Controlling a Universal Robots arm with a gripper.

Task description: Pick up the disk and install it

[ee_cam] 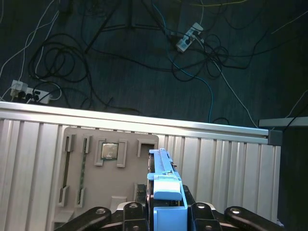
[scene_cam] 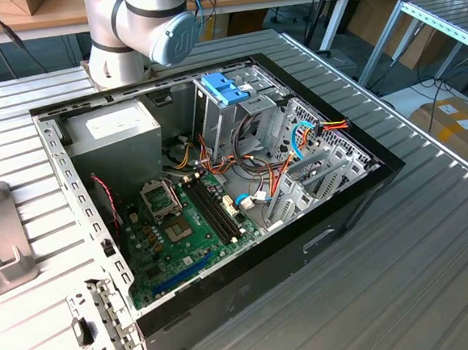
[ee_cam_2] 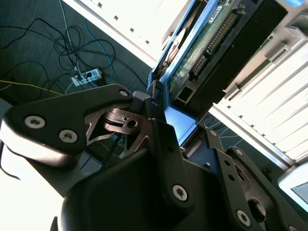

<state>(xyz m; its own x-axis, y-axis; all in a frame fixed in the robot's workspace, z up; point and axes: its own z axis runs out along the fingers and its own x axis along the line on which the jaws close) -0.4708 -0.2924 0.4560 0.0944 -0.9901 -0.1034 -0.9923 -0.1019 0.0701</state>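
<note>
In both wrist views my gripper (ee_cam: 166, 204) is shut on the disk (ee_cam: 165, 180), whose light-blue rail bracket stands up between the two dark fingers. In the second wrist view the disk (ee_cam_2: 211, 45) shows its green circuit side and a black connector, with the blue rail running down into the gripper (ee_cam_2: 180, 134). The disk is lifted off the table, over the grey parts tray (ee_cam: 72, 192) near the table's edge. The open computer case (scene_cam: 334, 216) lies on the ribbed table in the exterior view, with its metal drive cage (scene_cam: 250, 121) at the back.
A blue plastic piece with two paddle tabs (scene_cam: 225, 86) sits on top of the drive cage. The grey power supply (scene_cam: 118, 139) fills the case's back corner beside the green motherboard (scene_cam: 189, 227). The tray holds a processor chip (ee_cam: 109, 150). Cables and power strips (ee_cam: 187, 41) lie on the floor beyond the table.
</note>
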